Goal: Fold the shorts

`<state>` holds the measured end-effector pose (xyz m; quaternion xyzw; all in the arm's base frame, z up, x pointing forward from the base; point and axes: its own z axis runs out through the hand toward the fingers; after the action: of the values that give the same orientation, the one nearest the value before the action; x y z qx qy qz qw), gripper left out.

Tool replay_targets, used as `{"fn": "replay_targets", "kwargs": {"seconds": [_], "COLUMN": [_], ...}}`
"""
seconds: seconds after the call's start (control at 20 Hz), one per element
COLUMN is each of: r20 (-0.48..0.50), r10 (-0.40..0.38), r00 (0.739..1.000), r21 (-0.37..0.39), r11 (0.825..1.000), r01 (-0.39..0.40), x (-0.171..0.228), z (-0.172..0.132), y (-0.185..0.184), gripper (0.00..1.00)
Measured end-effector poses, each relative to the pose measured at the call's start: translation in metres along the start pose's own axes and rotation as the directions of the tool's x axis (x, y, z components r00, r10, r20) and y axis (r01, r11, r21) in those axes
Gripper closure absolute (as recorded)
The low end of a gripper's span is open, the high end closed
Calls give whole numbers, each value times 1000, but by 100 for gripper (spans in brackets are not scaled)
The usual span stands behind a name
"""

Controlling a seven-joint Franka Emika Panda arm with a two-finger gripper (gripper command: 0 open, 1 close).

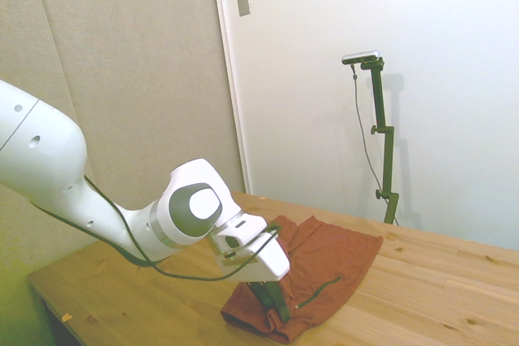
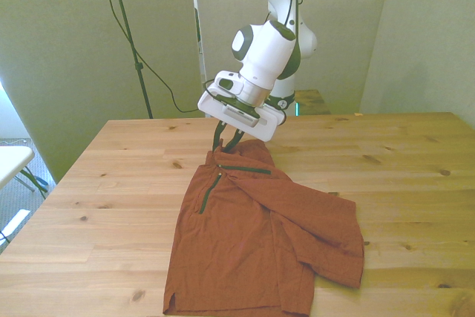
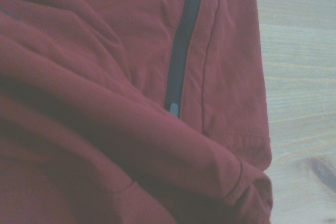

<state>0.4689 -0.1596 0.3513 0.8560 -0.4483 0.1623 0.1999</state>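
At the far waistband edge of the shorts point(image 2: 260, 235), which lie partly doubled over on the table point(image 2: 415, 176), the gripper point(image 2: 229, 139) stands with jaws pinched on a fabric fold; lift only slightly, then draw it evenly toward the near hem.

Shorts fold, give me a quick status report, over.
Gripper down at the far waistband edge of the shorts, fingers around the fabric. Shorts lie on the table, one side already lapped over. Nothing in the way.
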Motion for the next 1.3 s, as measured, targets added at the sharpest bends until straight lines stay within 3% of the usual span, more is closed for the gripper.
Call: {"fn": "replay_targets", "kwargs": {"seconds": [0.2, 0.35, 0.5, 0.6, 0.75, 0.9, 1.05, 1.3], "r20": [-7, -46, -108, -173, -301, -417, -461, -482], "r10": [18, 24, -77, -172, -292, -361, -405, -454], "r00": [1000, 999, 991, 970, 908, 834, 790, 749], "r21": [27, 93, 168, 218, 246, 252, 262, 235], "r11": [999, 996, 981, 954, 896, 836, 788, 757], "r01": [-18, -20, 95, 208, 370, 488, 557, 610], "x": [8, 22, 13, -12, -46, -78, -123, -175], "z": [-15, -63, -110, -120, -117, -126, -138, -135], "y": [4, 14, -4, -45, -111, -165, -199, -222], "gripper": [0, 0, 0, 0, 0, 0, 0, 0]}}
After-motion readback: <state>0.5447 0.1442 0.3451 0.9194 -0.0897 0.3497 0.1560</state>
